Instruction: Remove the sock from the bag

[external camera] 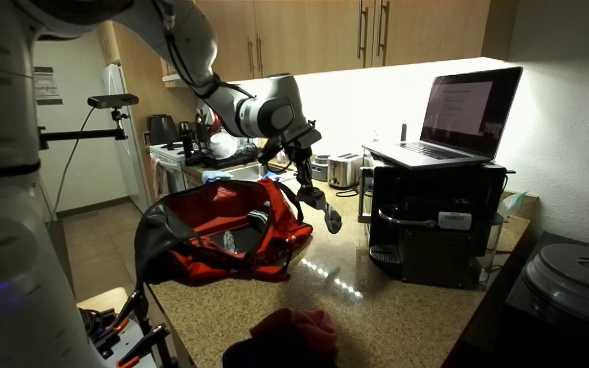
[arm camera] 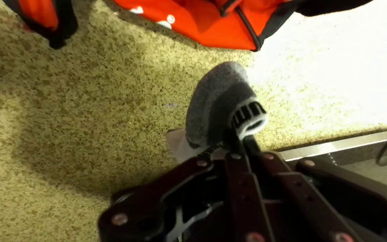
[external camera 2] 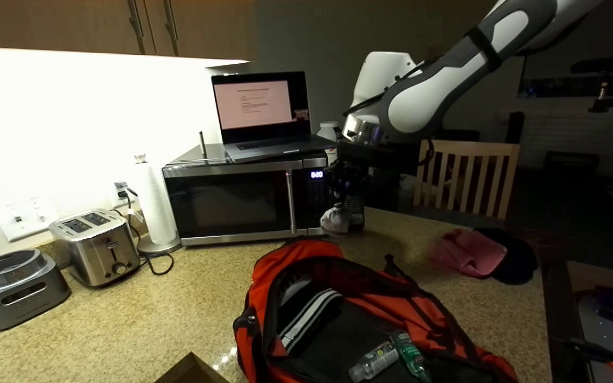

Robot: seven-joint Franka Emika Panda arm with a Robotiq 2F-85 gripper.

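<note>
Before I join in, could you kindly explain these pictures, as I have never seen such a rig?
This is a single robot arm, tipped with a two-fingered end effector. Two pictures are taken from different places outside it; the third is taken from its wrist, showing the grip close by. On the speckled counter sit an open red bag, with a clear bottle, a green bottle and a striped black item inside, a toaster and a microwave bearing a laptop. The end effector is closed on a gray sock, outside the bag.
</note>
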